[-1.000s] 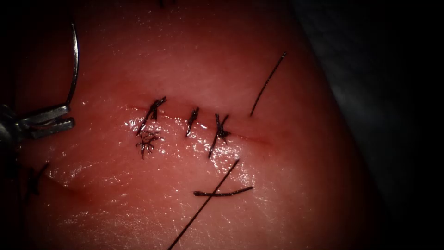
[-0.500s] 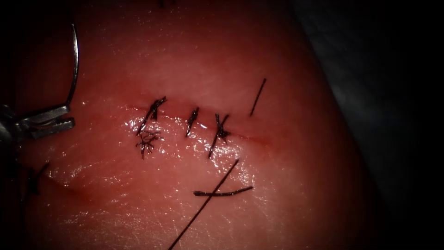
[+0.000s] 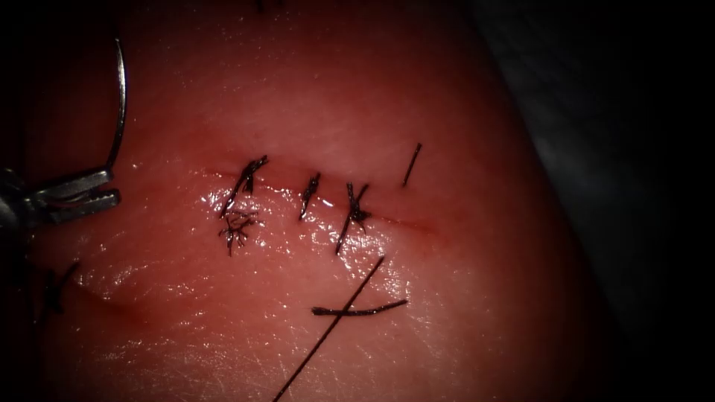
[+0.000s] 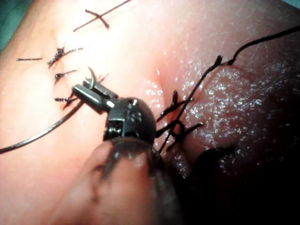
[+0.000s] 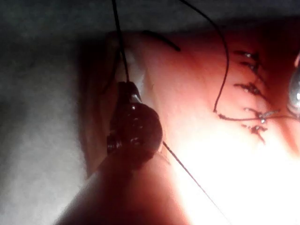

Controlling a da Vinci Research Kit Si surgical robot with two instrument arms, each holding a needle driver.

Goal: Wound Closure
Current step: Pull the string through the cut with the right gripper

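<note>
Glistening pink tissue (image 3: 462, 246) lies under your tools, dark beyond its edge. Taking the cut (image 3: 328, 197) as your landmark: your left tool (image 3: 100, 190) sits well to the cut's left, its jaws closed on the needle (image 3: 119, 104). The grip is near one end of the curve, and the rest of the needle arcs up and away from the jaws, clear of the tissue. In the left wrist view, the same left tool (image 4: 86, 91) pinches the needle (image 4: 42, 133) close to one end, with the long part of the curve sweeping out free above the surface.

Your right tool (image 5: 127, 89) shows in the right wrist view, off past the tissue's edge, well away from the cut. Its jaws look closed on the thread (image 5: 117, 33), which runs straight up out of them; a second strand passes beside the wrist.

Across the cut sit three dark stitches (image 3: 309, 195), with a frayed knot just below the leftmost one. Right of the last stitch, just above the cut, a short piece of thread (image 3: 412, 164) stands out of the tissue. Below the cut, a long strand crosses a short cut end of thread (image 3: 361, 309) lying on the wet surface.
</note>
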